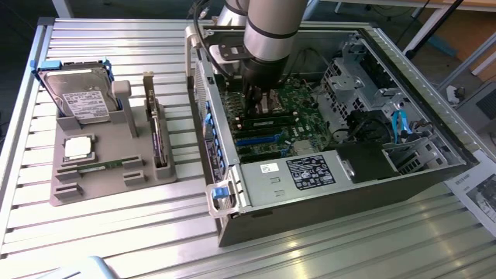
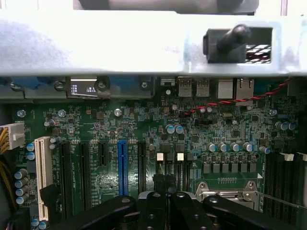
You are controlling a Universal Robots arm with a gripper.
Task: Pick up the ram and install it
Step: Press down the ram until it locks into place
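Arm down inside the open PC case (image 1: 434, 168), tool (image 1: 259, 99) over the motherboard (image 1: 291, 113).
Largest first: slatted worktop (image 1: 101, 232), then case on the exterior view's right, then grey parts tray (image 1: 108, 183) on the left with hard drive (image 1: 81, 99), CPU (image 1: 79, 148) and 1 ram (image 1: 101, 167) stick lying flat near its front edge. Tool fingers (image 2: 153, 211) together, nothing visibly clamped, just above the board near the CPU socket (image 2: 225, 189).
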